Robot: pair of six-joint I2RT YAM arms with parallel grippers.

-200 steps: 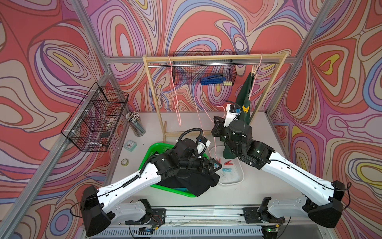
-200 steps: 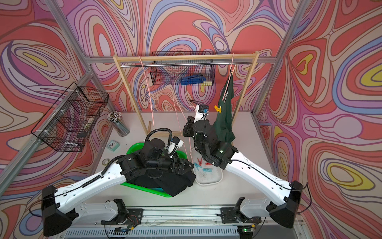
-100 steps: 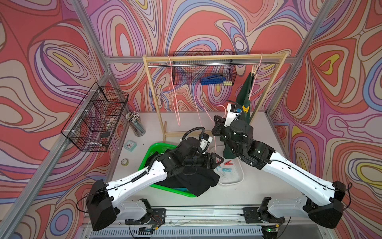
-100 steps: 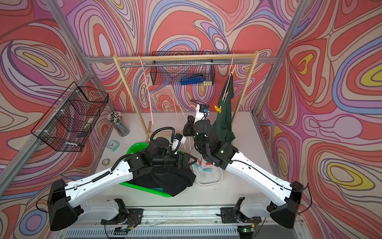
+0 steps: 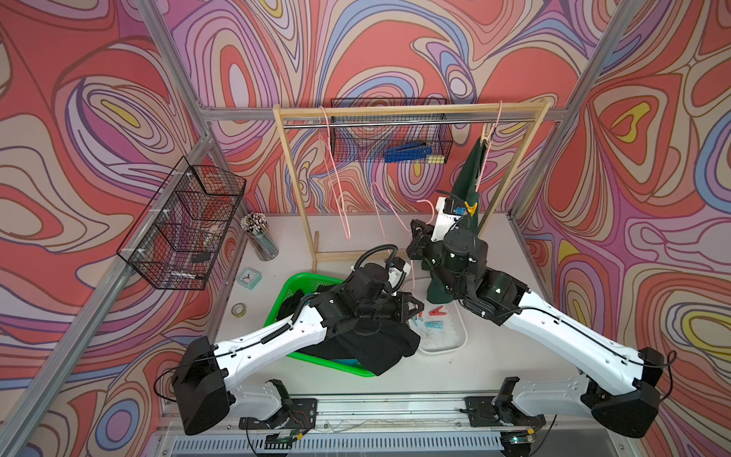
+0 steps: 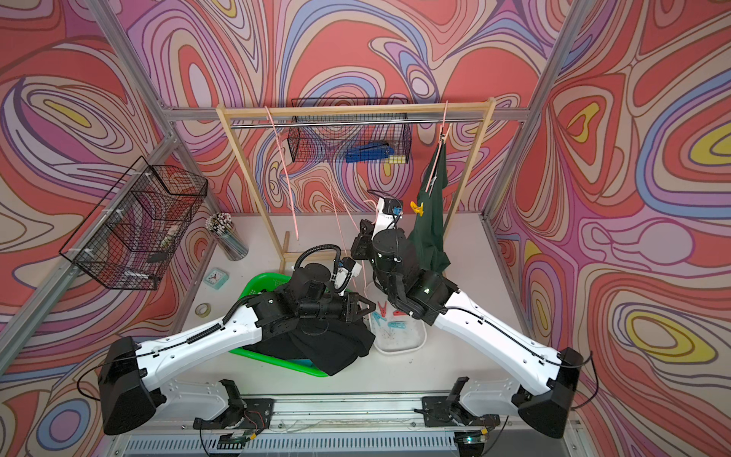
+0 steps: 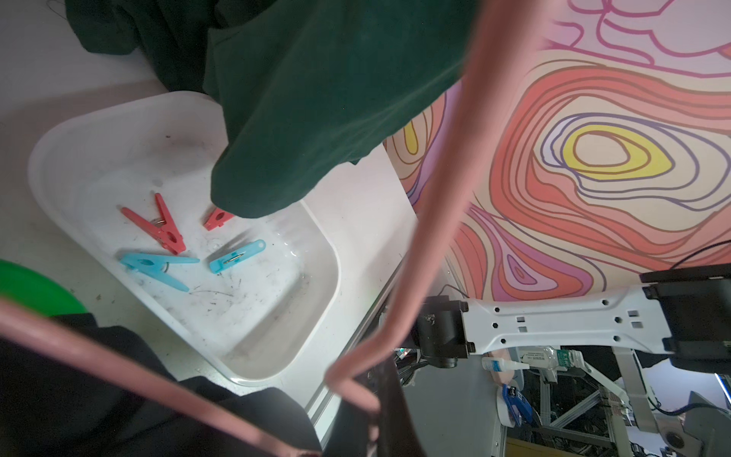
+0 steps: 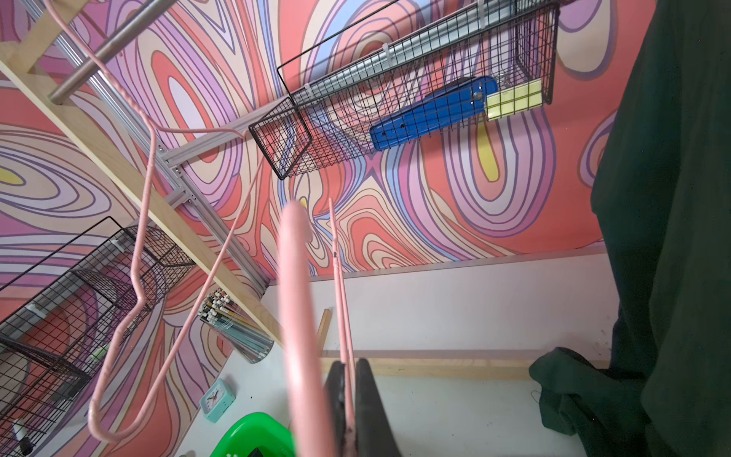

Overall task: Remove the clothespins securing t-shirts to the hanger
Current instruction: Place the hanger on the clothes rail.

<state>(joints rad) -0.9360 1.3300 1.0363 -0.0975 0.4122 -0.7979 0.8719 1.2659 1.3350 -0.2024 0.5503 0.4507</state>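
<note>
Shut now where a second ago wide open: left pincer, clamped on the lower corner of a bare pink hanger.

Two red clothespins and two light blue clothespins loose in the white tray, near the middle of the worktop, just right of the left pincer. One red peg half hidden under a fold of the dark green t-shirt. Yellow clothespin clipped to that shirt's left edge, partway down. Shirt itself hung on a second pink hanger at the right end of the wooden rack, hem bunched on the worktop at the tray's far side.

Black t-shirt heaped over the near right rim of the green basket, left of the tray, beneath the left arm. Sliver of turquoise t-shirt showing under the black one.

Right pincer closed tight on a thin pink wire, apparently of the same bare pink hanger, held off the rail between rack and basket. Third pink hanger empty on the rail's left part.

Farther out, at far left on the worktop: cup of pencils, small clock, roll of tape. On the left wall, a black wire basket. On the far wall, another wire basket with a blue object inside.
</note>
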